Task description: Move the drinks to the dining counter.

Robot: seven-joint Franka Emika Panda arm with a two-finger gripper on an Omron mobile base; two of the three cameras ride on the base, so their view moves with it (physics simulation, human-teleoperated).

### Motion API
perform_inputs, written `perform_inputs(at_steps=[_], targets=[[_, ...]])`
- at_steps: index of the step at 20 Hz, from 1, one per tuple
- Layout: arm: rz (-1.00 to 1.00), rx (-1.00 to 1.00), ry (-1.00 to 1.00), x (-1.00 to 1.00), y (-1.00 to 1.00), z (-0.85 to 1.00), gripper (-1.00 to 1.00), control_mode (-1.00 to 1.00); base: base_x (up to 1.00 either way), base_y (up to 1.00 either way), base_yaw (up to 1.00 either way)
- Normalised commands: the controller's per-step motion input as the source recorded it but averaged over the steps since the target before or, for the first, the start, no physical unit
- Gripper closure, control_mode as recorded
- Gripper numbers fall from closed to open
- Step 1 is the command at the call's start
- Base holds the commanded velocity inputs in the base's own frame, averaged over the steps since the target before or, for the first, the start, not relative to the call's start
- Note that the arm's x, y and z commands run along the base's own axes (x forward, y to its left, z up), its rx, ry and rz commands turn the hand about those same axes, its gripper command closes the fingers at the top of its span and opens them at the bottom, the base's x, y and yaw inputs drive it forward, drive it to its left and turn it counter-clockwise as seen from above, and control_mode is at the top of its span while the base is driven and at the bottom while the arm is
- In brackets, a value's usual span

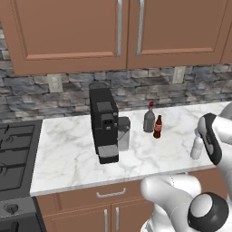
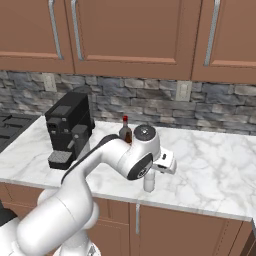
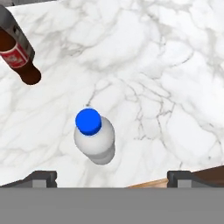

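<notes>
We see our two-finger gripper spread wide, holding nothing, hanging above the whitish clear bottle with a blue cap — it stands upright near the front edge of the white grey-veined marble worktop. The slim dark-brown cola bottle and squat grey red-capped bottle stand further back, beside the black coffee machine.

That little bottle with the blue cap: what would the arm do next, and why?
Probably lower straight down over it. The open gripper hovers above the blue-capped bottle, which stands upright near the worktop's front edge, with the fingertips wide apart and touching nothing. It sits slightly left of centre, so a small nudge sideways may help.
</notes>
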Motion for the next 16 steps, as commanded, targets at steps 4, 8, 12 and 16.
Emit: perform_inputs(at_steps=[4, 8, 12, 16], targets=[[0.02, 0.0, 0.0, 0.01, 0.23, -0.16, -1.0, -1.0, 0.0, 0.0, 0.0], [0.03, 0.0, 0.0, 0.04, 0.26, -0.23, -1.0, -1.0, 0.0, 0.0, 0.0], [0.01, 0.0, 0.0, 0.2, 0.1, -0.14, -1.0, -1.0, 0.0, 0.0, 0.0], [0.0, 0.01, 0.0, 0.24, 0.0, -0.08, -1.0, -1.0, 0.0, 0.0, 0.0]])
